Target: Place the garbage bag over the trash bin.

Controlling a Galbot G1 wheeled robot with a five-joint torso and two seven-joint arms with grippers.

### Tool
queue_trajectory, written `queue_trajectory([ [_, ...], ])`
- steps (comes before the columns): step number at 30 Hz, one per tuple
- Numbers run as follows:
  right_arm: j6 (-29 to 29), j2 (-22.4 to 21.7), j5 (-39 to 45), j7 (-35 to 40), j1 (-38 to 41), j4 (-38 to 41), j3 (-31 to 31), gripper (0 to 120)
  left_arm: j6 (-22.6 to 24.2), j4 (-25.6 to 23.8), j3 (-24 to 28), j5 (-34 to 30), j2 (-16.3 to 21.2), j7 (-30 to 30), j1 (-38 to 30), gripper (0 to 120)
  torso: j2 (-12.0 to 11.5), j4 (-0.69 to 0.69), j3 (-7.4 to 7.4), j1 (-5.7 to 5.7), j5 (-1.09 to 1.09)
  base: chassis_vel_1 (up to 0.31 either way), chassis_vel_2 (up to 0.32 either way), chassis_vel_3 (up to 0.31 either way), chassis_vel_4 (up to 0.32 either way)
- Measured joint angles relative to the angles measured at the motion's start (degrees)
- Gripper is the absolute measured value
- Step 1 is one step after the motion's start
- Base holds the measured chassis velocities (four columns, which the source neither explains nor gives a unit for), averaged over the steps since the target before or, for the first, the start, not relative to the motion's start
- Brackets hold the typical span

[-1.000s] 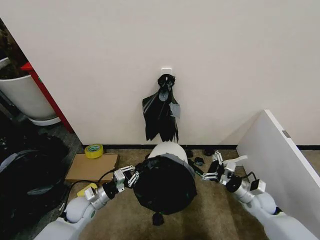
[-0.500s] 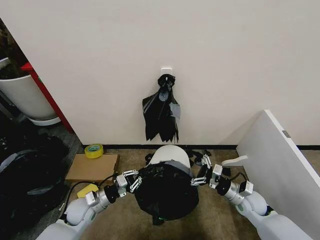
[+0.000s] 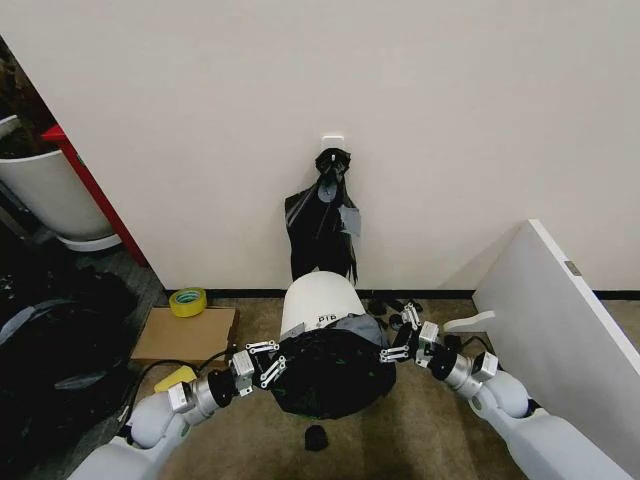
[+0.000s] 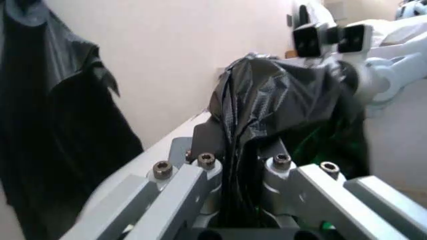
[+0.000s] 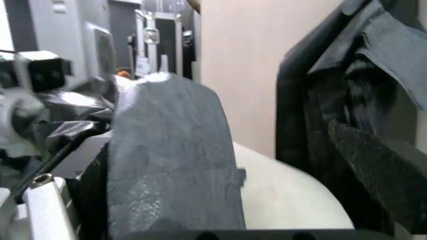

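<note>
In the lower middle of the head view, the garbage bag [image 3: 330, 375] is seen between the two grippers, its black plastic bunched over the near end of the trash bin [image 3: 318, 300]. The bin is tipped with its cream-white side showing just above the bag, close to the wall, below a knotted bunch of black plastic [image 3: 322, 228] hung from a wall hook.

The left gripper [image 3: 268, 362] is placed at the bag's left edge, in the lower left of centre. In the left wrist view its fingers [image 4: 183, 187] are shown closed narrowly on a fold of the bag [image 4: 280, 107], which runs up out of the jaws and away.

The right gripper [image 3: 400, 345] is placed at the bag's right edge, right of centre. In the right wrist view a band of the bag [image 5: 170, 160] is draped across the foreground with the pale bin [image 5: 287, 197] beside it, and the gripper is fully open.

A roll of tape [image 3: 187, 300] lies by a flat piece of cardboard [image 3: 185, 335] at the lower left, well apart from the bin.
</note>
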Motion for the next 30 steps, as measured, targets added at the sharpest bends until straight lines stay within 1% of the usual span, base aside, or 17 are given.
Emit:
queue_trajectory([
  [1, 0.0, -0.1, 0.3, -0.5, 0.0, 0.0, 0.0, 100, 0.0, 0.1, 0.0, 0.0, 0.0, -0.1, 0.0, 5, 0.0, 0.00, 0.00, 0.00, 0.00, 0.000, 0.000, 0.000, 0.000],
  [3, 0.1, -0.7, 3.8, -5.5, 0.0, 0.1, 0.7, 100, 0.1, 1.4, 0.1, 0.2, -0.1, -0.2, -0.4, 5, 0.0, -0.01, 0.00, 0.00, 0.01, 0.000, 0.000, 0.000, 0.000],
  [4, 0.1, -0.7, 3.8, -5.5, 0.0, 0.1, 0.7, 100, 0.1, 1.4, 0.1, 0.2, -0.1, -0.2, -0.4, 5, 0.0, -0.01, 0.00, 0.00, 0.01, 0.000, 0.000, 0.000, 0.000],
  [6, -0.3, -1.2, 6.0, -10.0, -0.2, 0.4, 1.4, 100, 0.1, 2.2, 0.1, 0.3, -0.2, -0.3, -0.6, 5, 0.0, 0.00, 0.00, 0.00, 0.00, 0.000, 0.000, 0.000, 0.000],
  [8, -0.6, -1.4, 7.2, -11.4, -0.3, 0.7, 1.9, 100, 0.1, 2.3, 0.2, 0.3, -0.1, -0.2, -0.6, 5, 0.0, 0.00, 0.00, 0.00, 0.01, 0.000, 0.000, 0.000, 0.000],
  [12, -0.9, -1.5, 7.8, -11.6, -0.4, 0.6, 2.4, 100, 0.1, 2.1, 0.3, 0.2, -0.1, 0.0, -0.4, 5, 0.0, 0.00, 0.00, 0.00, 0.02, 0.000, 0.000, 0.000, 0.000],
  [20, -1.0, -0.9, 2.4, -8.8, 0.3, -1.9, 2.7, 100, 0.1, 0.6, 0.1, -0.7, 0.3, 1.5, 0.2, 5, 0.0, 0.00, 0.00, 0.00, 0.01, 0.000, 0.000, 0.000, 0.000],
  [30, -0.9, -0.6, 0.7, -8.8, 2.2, -5.0, 1.5, 100, 0.1, -0.5, -0.1, -1.5, 0.3, 2.8, 0.7, 5, 0.0, 0.00, 0.00, 0.00, 0.01, 0.000, 0.000, 0.000, 0.000],
])
